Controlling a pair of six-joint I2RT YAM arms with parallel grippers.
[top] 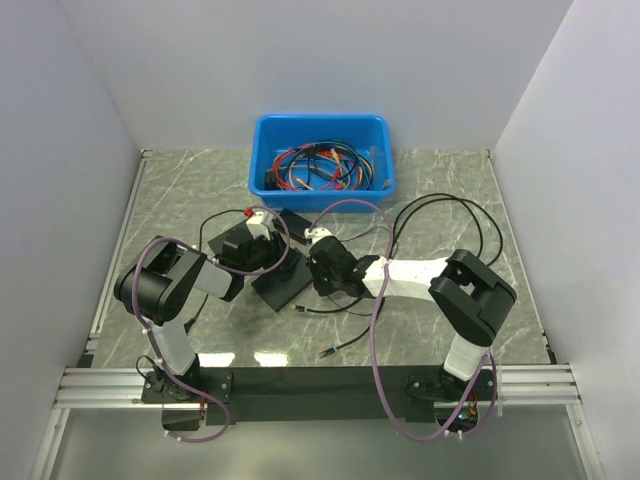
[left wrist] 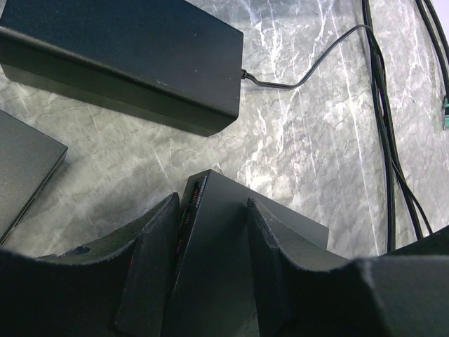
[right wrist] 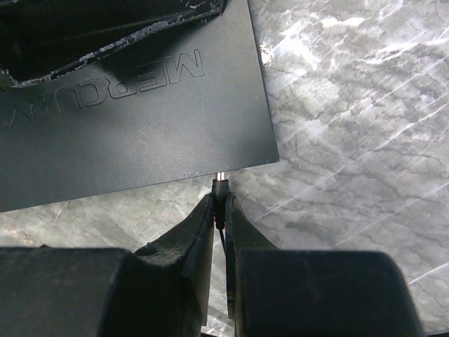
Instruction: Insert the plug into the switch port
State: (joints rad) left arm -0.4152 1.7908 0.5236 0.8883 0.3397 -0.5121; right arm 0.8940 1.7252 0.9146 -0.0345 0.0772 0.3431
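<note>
The switch (right wrist: pixel 140 126) is a flat black box lettered MERCURY; in the top view it (top: pixel 285 285) lies at the table's middle. My right gripper (right wrist: pixel 219 203) is shut on the plug (right wrist: pixel 219 188), a small black connector. Its metal tip touches the switch's near edge close to the right corner. In the top view the right gripper (top: pixel 318 268) sits just right of the switch and hides the plug. My left gripper (left wrist: pixel 210 210) is part open over the switch (left wrist: pixel 210 267), one finger on each side, with a row of small lights beside the left finger (left wrist: pixel 151 253). Its fingers (right wrist: pixel 105 35) show over the switch's far part.
A large black adapter brick (left wrist: pixel 126 56) with a thin cable lies ahead of the left gripper, and another flat black box (left wrist: pixel 21 168) is to its left. Black cables (left wrist: pixel 382 140) run on the right. A blue bin (top: pixel 320 118) of cables stands at the back. Loose cable ends (top: pixel 325 353) lie near the front.
</note>
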